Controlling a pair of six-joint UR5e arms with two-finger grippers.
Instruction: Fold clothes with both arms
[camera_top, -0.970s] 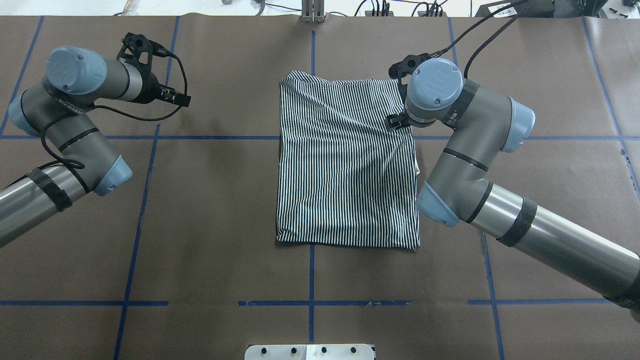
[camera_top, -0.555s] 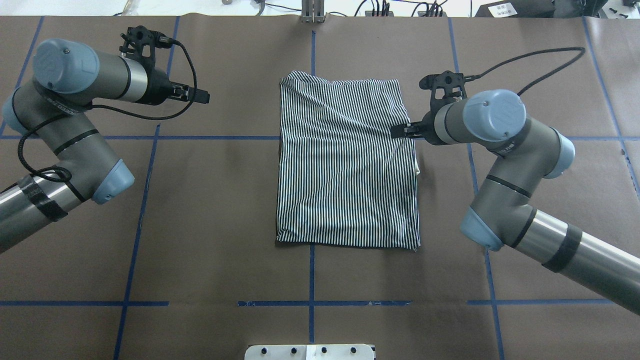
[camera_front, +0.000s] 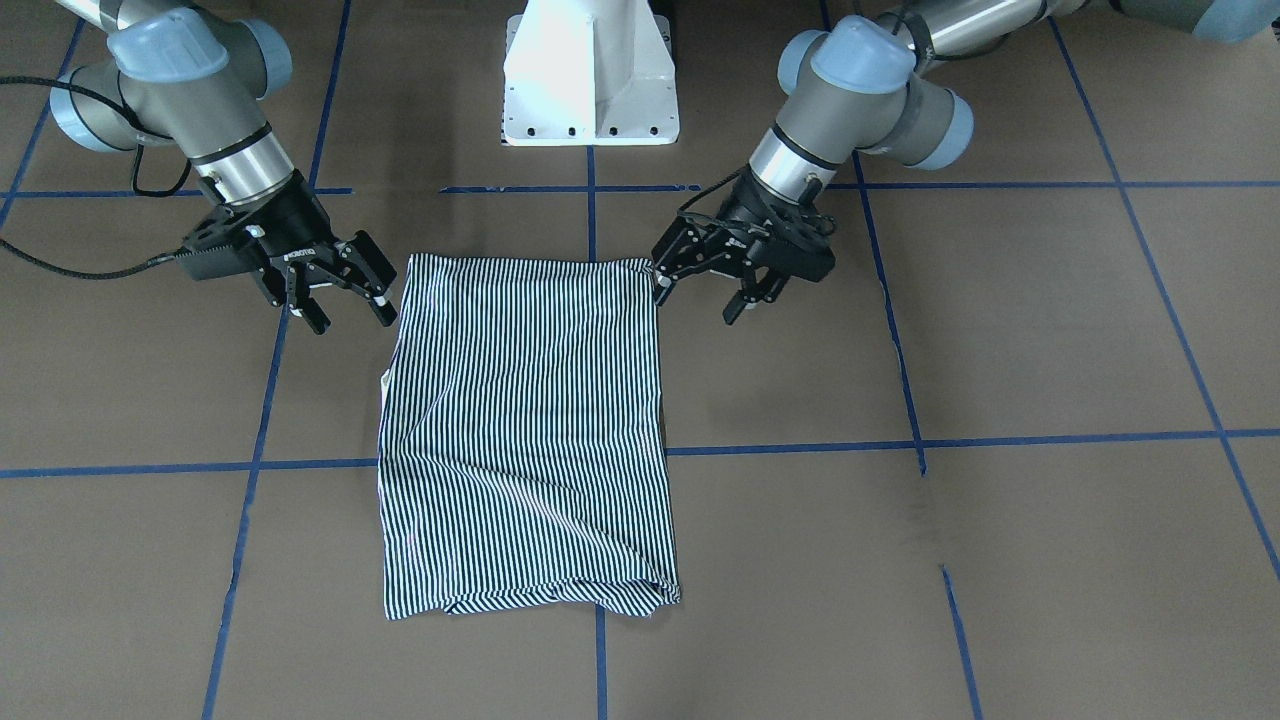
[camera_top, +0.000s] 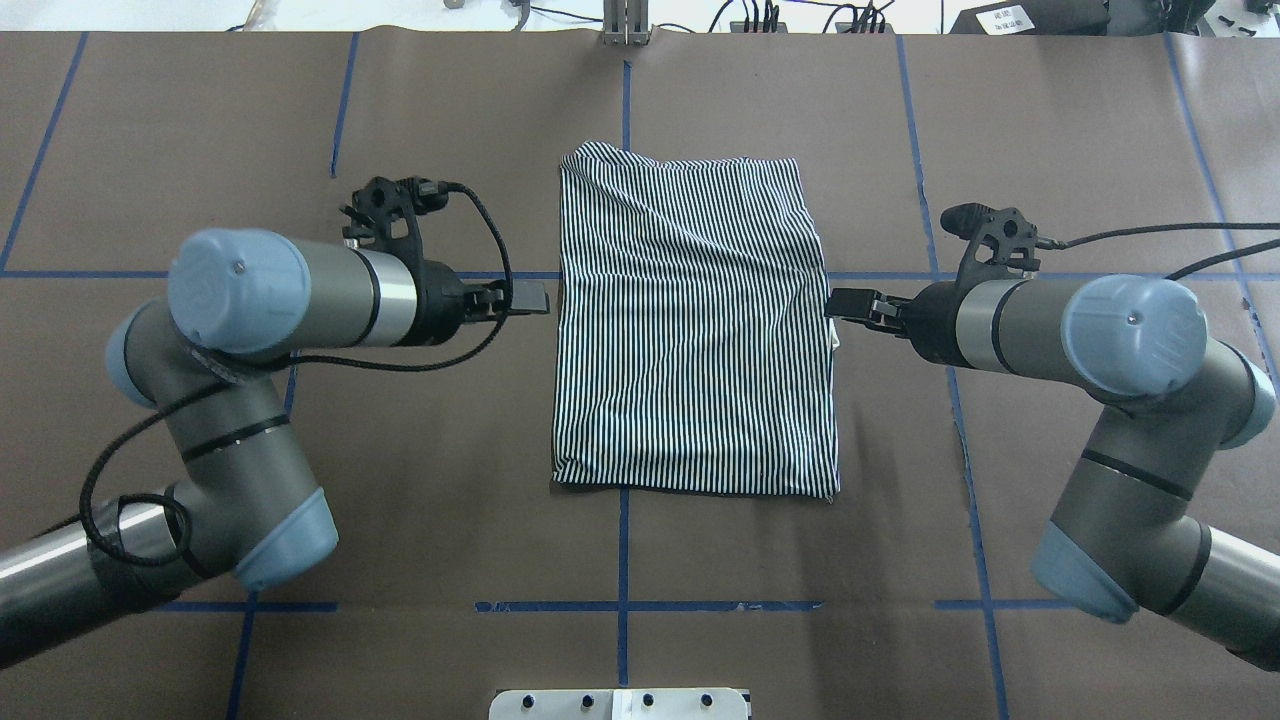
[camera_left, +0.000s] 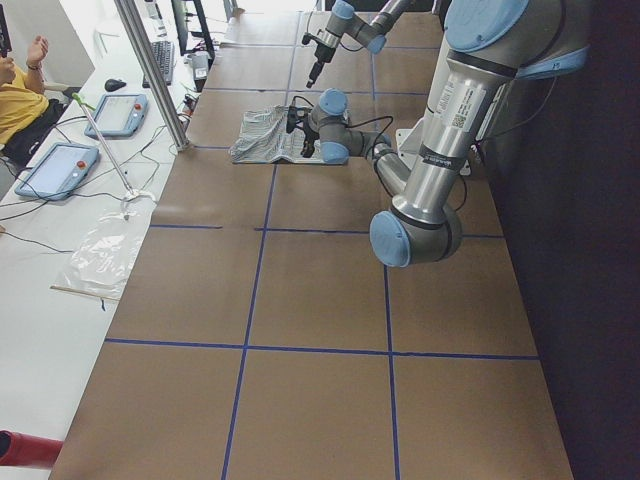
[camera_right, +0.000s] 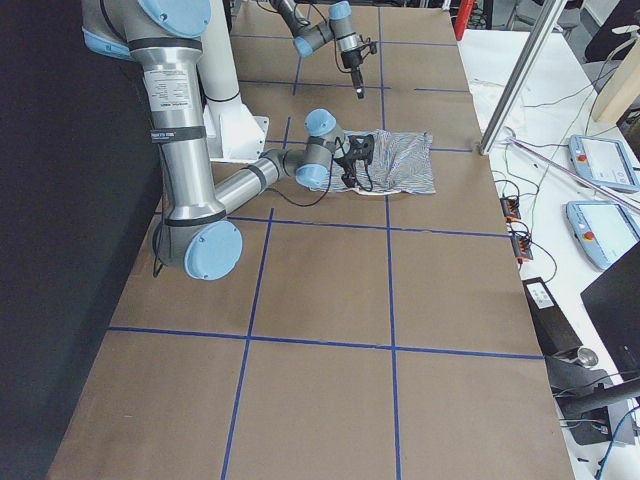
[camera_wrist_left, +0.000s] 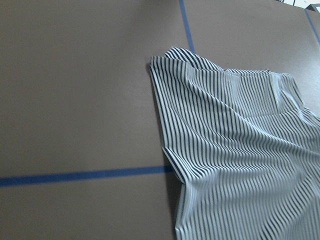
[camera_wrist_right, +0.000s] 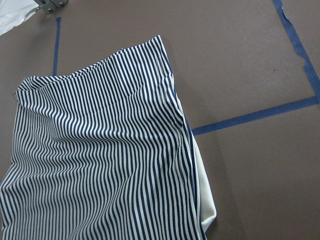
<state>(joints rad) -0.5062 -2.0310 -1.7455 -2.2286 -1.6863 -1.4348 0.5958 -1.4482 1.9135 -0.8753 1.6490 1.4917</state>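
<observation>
The clothes (camera_top: 690, 320) are one navy-and-white striped shirt, folded into a flat rectangle on the brown table, also in the front view (camera_front: 520, 430). A cream bit pokes out at its right edge (camera_wrist_right: 202, 200). My left gripper (camera_top: 530, 297) hovers just off the shirt's left edge, open with nothing in it (camera_front: 697, 300). My right gripper (camera_top: 845, 302) sits just off the right edge, also open and empty (camera_front: 350, 320). Both arms point inward at the shirt. The wrist views show only striped cloth (camera_wrist_left: 240, 150) and table, no fingers.
The white pedestal base (camera_front: 590, 75) stands at the robot's side of the table. Blue tape lines (camera_top: 290, 400) grid the brown cover. A metal post (camera_left: 150, 70) and a bench with tablets (camera_left: 60, 170) run along the far edge, with a person in yellow (camera_left: 20, 100) there.
Both arms swung back toward the robot, the left one also inward. The left gripper closed in on the shirt's left edge; the right gripper came off the shirt's right edge to just beside it.
</observation>
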